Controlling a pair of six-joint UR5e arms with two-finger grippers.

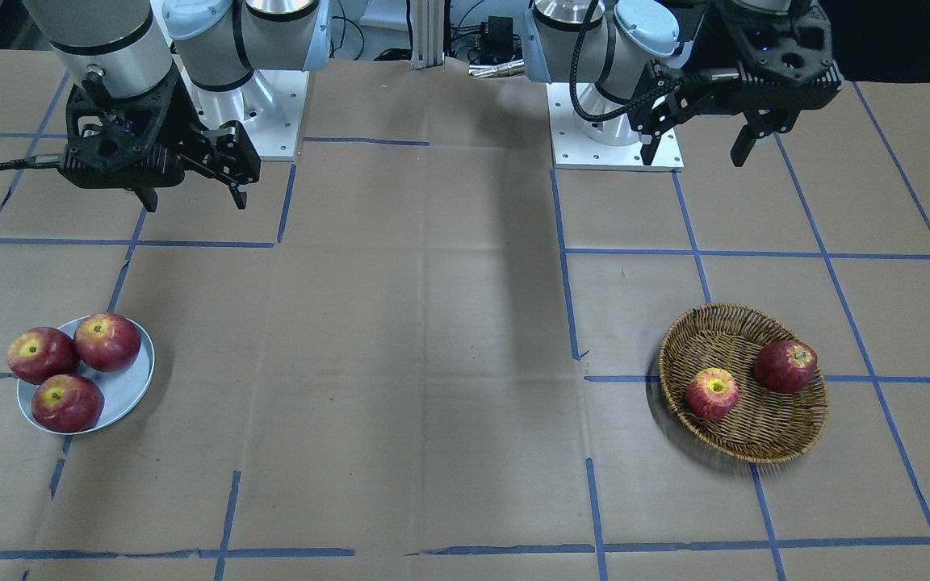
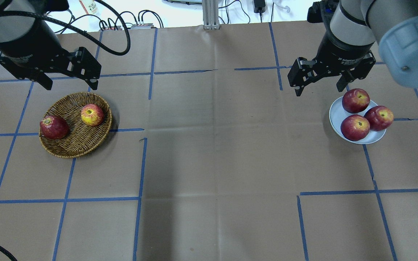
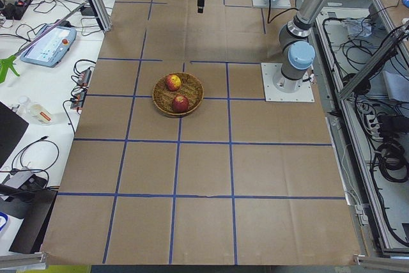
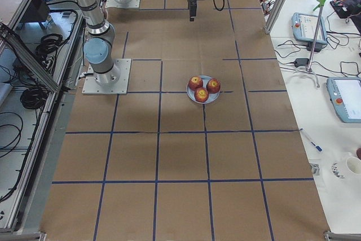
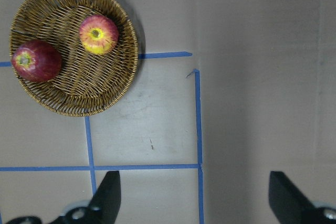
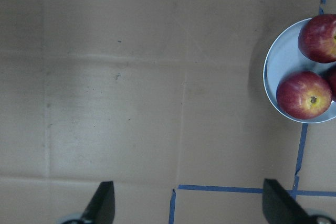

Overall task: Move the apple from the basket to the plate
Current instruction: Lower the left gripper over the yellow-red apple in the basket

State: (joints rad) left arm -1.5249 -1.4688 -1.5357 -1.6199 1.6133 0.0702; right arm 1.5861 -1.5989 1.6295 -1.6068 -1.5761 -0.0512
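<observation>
Two apples lie in the basket, left of centre in the overhead view. The apple with the yellow patch sits upper right in the basket, and a darker apple rests at its left wall. Three red apples fill the plate at the right of the worktop. The left tool and the right tool both hang wide apart, holding nothing.

Apple, left of frame: streaky pinkish-red, yellow crown. Basket: tan-brown woven wicker. Plate, right: pale blue-grey. Table: brown paper, blue tape grid.
</observation>
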